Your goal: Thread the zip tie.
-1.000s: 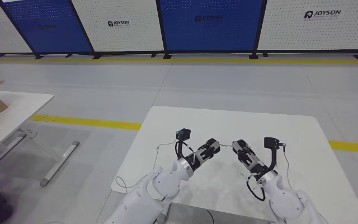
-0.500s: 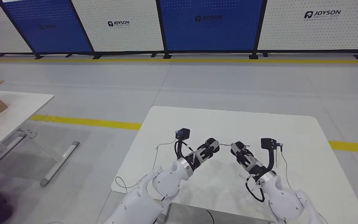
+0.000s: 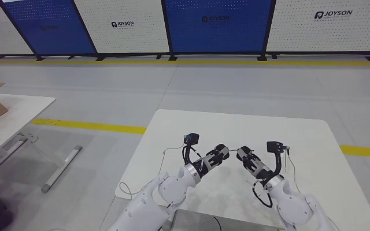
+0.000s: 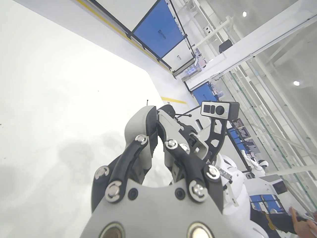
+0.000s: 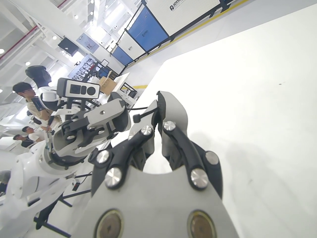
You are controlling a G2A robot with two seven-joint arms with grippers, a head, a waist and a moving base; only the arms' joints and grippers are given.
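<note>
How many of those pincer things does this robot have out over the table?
2. The left pincer and the right pincer sit tip to tip above the middle of the white table, each shut on the black zip tie between them.

1. A white bench [image 3: 300, 133] with rounded corners stands on a pale grey floor [image 3: 231, 86].
2. Blue and white partition panels [image 3: 219, 26] line the far side.
3. A yellow floor line [image 3: 87, 125] runs from the bench towards a second white table [image 3: 23, 107].
4. A cardboard box [image 5: 107, 84] sits far off.
</note>
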